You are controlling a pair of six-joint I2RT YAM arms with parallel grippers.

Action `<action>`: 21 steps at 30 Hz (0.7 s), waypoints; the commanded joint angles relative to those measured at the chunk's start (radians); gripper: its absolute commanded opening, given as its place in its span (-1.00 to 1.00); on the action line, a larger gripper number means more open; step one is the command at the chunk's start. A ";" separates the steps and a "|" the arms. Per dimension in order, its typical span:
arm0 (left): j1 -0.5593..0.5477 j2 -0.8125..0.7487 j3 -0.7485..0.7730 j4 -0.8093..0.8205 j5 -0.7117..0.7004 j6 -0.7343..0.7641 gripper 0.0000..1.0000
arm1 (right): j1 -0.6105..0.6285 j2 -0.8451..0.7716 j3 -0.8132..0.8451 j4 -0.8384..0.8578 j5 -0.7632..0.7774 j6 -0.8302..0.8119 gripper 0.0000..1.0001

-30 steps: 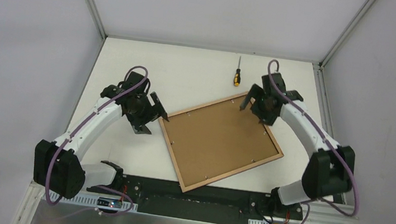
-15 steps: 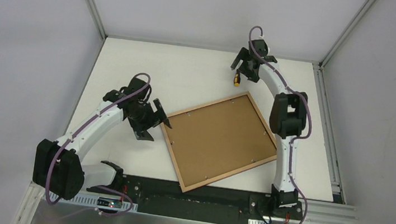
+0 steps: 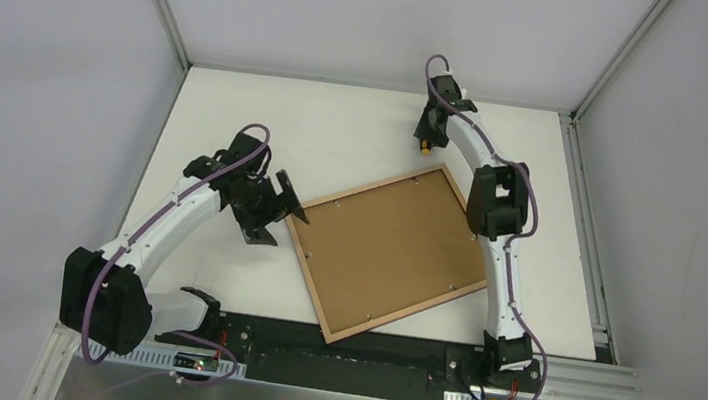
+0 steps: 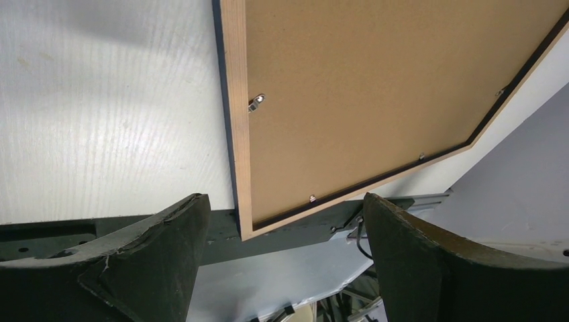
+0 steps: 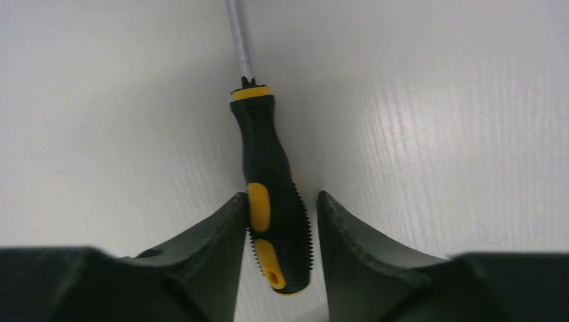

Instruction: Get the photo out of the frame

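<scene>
The frame (image 3: pixel 395 250) lies face down in the middle of the table, its brown backing panel (image 4: pixel 362 87) and light wood rim up, with small metal tabs along the edges. The photo is hidden under the backing. My left gripper (image 3: pixel 273 213) stands open at the frame's left corner, its fingers either side of that corner (image 4: pixel 283 198) without touching it. At the far side, my right gripper (image 3: pixel 426 133) has closed in round the black-and-yellow handle of a screwdriver (image 5: pixel 268 168) lying on the table. Its left finger (image 5: pixel 221 228) presses the handle and the right finger sits a sliver off it.
The screwdriver's metal shaft (image 5: pixel 238 40) points away from the right gripper toward the back wall. A dark base rail (image 3: pixel 343 345) runs along the near table edge, just below the frame's lowest corner. Enclosure walls bound the table on three sides.
The right arm swung from the frame's top corner out to the screwdriver at the back, and its jaws narrowed round the handle. The left gripper has barely moved.
</scene>
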 commanded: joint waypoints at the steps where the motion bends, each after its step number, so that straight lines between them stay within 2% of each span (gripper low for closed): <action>1: -0.007 0.025 0.073 -0.008 0.036 0.024 0.73 | 0.011 0.039 0.081 -0.088 -0.012 -0.024 -0.27; 4: -0.007 0.017 0.092 -0.008 0.048 0.011 0.73 | 0.008 0.037 0.147 -0.095 -0.079 -0.018 -0.49; 8: -0.007 -0.019 0.086 -0.008 0.054 -0.026 0.73 | 0.001 -0.008 0.211 -0.086 -0.119 0.018 -0.97; 12: -0.007 -0.066 0.067 -0.006 0.060 -0.067 0.73 | -0.021 -0.126 0.164 -0.073 -0.263 0.137 -1.00; 15: -0.007 -0.101 0.055 -0.001 0.060 -0.088 0.75 | -0.025 -0.241 0.024 -0.066 -0.395 0.216 -1.00; 17: -0.007 -0.116 0.052 0.012 0.064 -0.103 0.75 | -0.022 -0.321 -0.102 -0.060 -0.545 0.267 -1.00; 21: -0.008 -0.133 0.030 0.065 0.092 -0.157 0.76 | 0.035 -0.535 -0.475 0.008 -0.736 0.300 -1.00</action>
